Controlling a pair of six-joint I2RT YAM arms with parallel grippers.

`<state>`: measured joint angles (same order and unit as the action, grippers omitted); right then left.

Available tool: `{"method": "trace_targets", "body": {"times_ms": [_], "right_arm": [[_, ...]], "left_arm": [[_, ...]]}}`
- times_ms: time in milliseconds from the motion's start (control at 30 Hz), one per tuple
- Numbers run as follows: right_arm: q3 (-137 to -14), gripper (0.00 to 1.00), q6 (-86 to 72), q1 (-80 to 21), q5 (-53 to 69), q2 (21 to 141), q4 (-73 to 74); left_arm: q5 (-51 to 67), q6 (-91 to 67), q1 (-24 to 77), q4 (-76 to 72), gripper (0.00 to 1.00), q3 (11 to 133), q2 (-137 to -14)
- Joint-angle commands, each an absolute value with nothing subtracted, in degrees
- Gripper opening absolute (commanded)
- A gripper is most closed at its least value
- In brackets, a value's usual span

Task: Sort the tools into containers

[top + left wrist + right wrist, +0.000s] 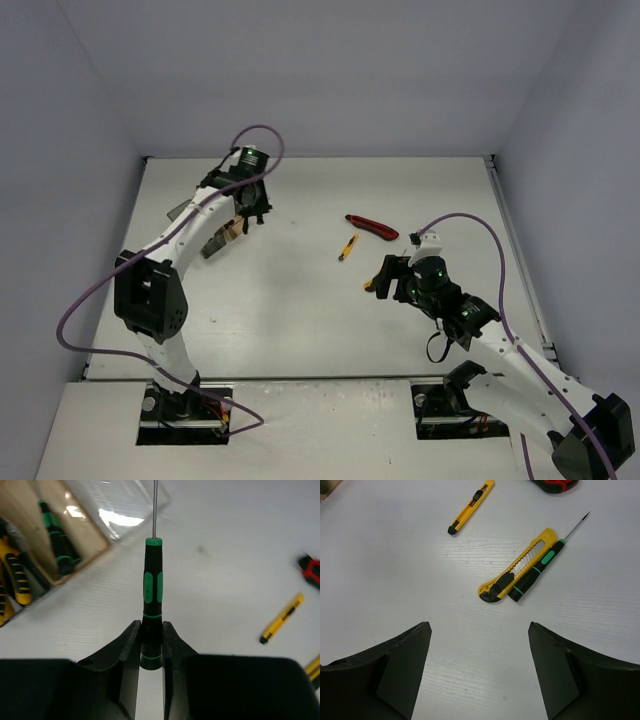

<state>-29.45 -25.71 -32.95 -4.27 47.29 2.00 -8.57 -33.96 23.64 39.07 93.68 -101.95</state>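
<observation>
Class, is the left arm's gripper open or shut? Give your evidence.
Shut. The left gripper is closed on the black-green screwdriver: its fingers press both sides of the handle, no gap showing.

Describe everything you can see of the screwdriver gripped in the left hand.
The screwdriver is slim: a black handle that looks like plastic, with green grip inserts, a green ring and a green collar where the thin metal shaft begins. The left hand is shut on the handle's butt end, one finger on each side. It points away from the hand; its shaft passes the corner of the clear bin and leaves the view, tip unseen.
</observation>
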Motion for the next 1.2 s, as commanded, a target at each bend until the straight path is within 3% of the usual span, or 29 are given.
{"method": "trace_targets", "body": {"times_ms": [0,400,900,1167], "right_arm": [[-29.79,0.76,-26.35,-32.61,-5.96,47.29,-0.26],[-29.53,0.76,-26.28,-32.53,-5.6,46.31,-0.26],[-29.53,0.76,-26.28,-32.52,-5.09,46.32,-0.26],[-29.64,0.77,-26.47,-32.52,-5.39,46.54,-0.26]], "left_arm": [[-7.47,-42.27,17.58,38.36,0.02,93.98,-102.77],[2.29,-47.98,6.92,37.1,0.11,98.94,-112.48],[4.57,-47.28,2.9,37.26,0.16,102.92,-116.03],[5.51,-45.41,2.64,37.27,0.43,102.24,-115.39]]}}
